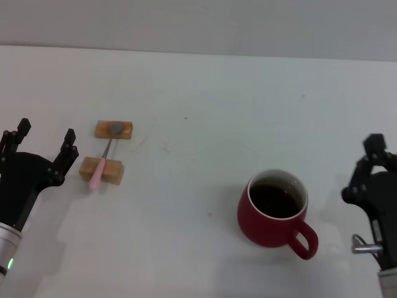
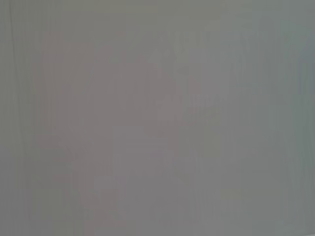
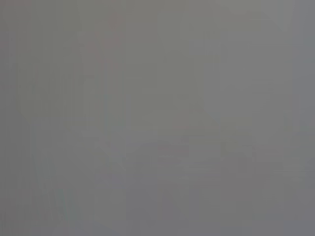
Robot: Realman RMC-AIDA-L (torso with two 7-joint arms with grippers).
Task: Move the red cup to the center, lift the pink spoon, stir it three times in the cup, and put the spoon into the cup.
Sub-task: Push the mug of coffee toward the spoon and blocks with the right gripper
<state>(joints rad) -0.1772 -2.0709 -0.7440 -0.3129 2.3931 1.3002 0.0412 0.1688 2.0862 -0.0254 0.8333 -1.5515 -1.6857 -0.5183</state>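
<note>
The red cup [image 1: 273, 211] stands right of the table's middle, dark liquid inside and its loop handle turned toward the front right. The pink spoon [image 1: 103, 159] lies at the left across two tan wooden blocks, grey bowl on the far block and pink handle over the near one. My left gripper [image 1: 44, 138] is open just left of the spoon, nothing between its fingers. My right gripper [image 1: 375, 155] sits at the right edge, a short way right of the cup and apart from it. Both wrist views show only a plain grey surface.
The far wooden block [image 1: 115, 130] and near wooden block [image 1: 101, 169] prop the spoon off the white table [image 1: 198, 112]. The table's far edge runs along the top of the head view.
</note>
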